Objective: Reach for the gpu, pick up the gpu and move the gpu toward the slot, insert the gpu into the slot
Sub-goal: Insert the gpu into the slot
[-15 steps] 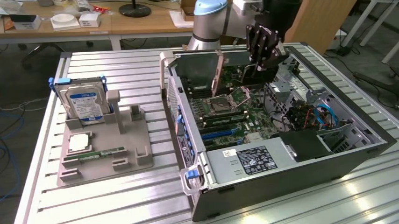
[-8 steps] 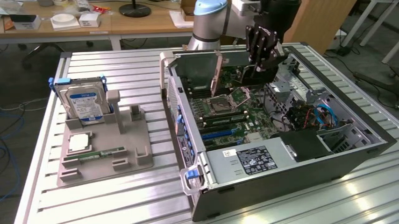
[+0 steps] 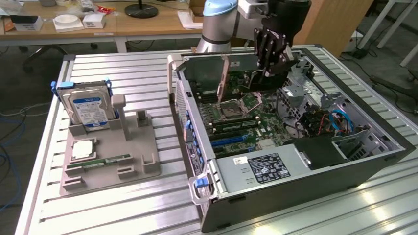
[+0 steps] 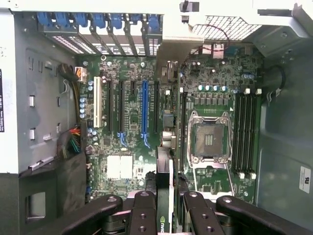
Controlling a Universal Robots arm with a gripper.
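Observation:
My gripper (image 3: pixel 270 62) hangs inside the open computer case (image 3: pixel 385 156), above the far part of the motherboard. It is shut on the gpu (image 3: pixel 264 81), which hangs below the fingers as a dark card. In the wrist view the gpu (image 4: pixel 165 181) is seen edge-on between the black fingers (image 4: pixel 143 213), with a green logo at its near end. The slot (image 4: pixel 144 112) is a long blue connector on the motherboard, and the card's edge lies beside it, toward the processor socket (image 4: pixel 209 139). In the exterior view the slot (image 3: pixel 228 140) sits lower on the board, clear of the card.
Black memory slots (image 4: pixel 244 132) flank the socket. A silver power supply (image 3: pixel 261 169) fills the case's near end, with cables (image 3: pixel 323 122) at the exterior view's right. Left of the case, a grey fixture (image 3: pixel 130 147) holds a blue-labelled hard drive (image 3: pixel 91 105) and a memory stick (image 3: pixel 107 160).

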